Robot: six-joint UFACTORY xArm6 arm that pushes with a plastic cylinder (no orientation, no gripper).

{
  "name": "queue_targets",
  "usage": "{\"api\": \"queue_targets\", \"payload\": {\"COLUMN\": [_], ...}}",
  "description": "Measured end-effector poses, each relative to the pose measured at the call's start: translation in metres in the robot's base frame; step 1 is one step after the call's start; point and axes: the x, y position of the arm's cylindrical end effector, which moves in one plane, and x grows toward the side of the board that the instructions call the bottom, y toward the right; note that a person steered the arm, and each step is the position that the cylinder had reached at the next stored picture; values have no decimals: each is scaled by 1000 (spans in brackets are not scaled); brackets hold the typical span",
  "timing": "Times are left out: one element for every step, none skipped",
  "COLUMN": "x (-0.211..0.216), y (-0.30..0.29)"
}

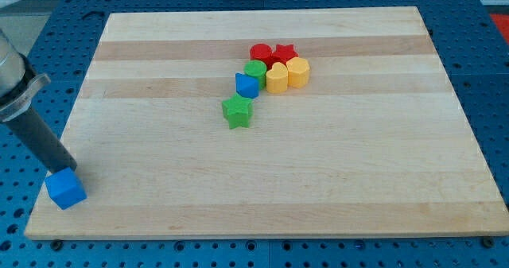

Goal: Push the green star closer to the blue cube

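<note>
The green star lies a little left of the board's middle, just below and left of a blue pointed block. The blue cube sits at the board's bottom left corner. My tip comes down from the view's left edge and is low over the board just behind the blue cube. The tip is far to the left and below the green star.
A cluster sits above the green star: a green cylinder, a red cylinder, a red star and two yellow blocks. The wooden board rests on a blue perforated table.
</note>
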Motion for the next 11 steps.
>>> {"api": "queue_targets", "payload": {"x": [-16, 0, -4, -39, -70, -95, -100, -74, -49, -49, -43], "y": [52, 144, 237, 304, 312, 274, 204, 122, 71, 84, 94]}}
